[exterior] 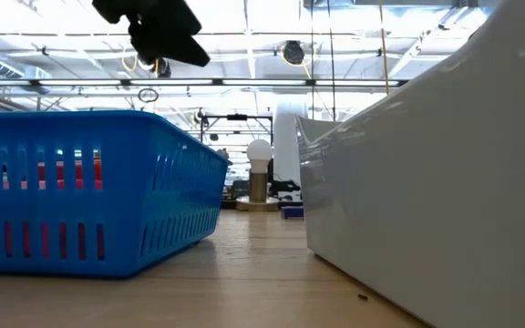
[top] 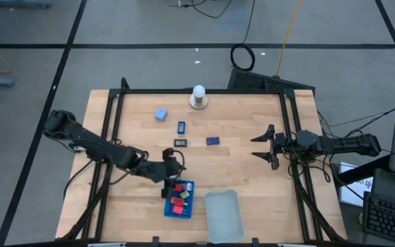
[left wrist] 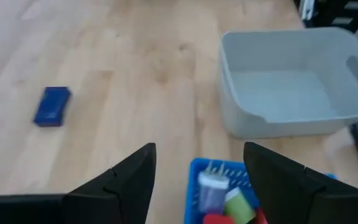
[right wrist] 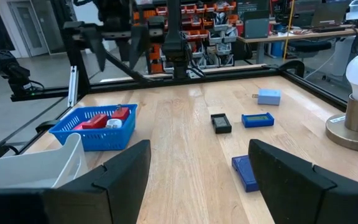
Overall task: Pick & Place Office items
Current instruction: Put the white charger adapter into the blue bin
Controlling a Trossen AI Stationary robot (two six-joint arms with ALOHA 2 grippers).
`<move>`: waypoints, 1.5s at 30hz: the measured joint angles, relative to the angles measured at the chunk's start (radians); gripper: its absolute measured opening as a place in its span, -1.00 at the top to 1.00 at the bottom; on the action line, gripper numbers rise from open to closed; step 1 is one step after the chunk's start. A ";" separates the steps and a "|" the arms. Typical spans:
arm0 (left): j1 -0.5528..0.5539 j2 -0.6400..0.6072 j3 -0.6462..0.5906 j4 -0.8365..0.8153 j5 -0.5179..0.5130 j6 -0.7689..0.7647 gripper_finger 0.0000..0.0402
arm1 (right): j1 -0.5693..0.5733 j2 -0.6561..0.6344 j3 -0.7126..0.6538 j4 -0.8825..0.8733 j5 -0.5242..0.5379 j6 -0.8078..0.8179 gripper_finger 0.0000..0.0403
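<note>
Left pincer (top: 172, 180) hangs open and empty over the blue tray (top: 179, 199), lower centre; four office items (top: 181, 127) remain mid-desk. Right pincer (top: 265, 145) waits open. Descending carelessly could snag the tray rim.

Basket (top: 179, 199) left of tray (top: 223, 215), pieces inside — four pieces (top: 181, 127) mid-table, lamp (top: 198, 97) behind.
</note>
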 joint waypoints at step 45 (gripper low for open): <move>0.711 -0.299 -0.394 0.323 -0.279 0.086 -0.22 | 0.000 0.000 0.000 0.000 0.000 0.000 -0.30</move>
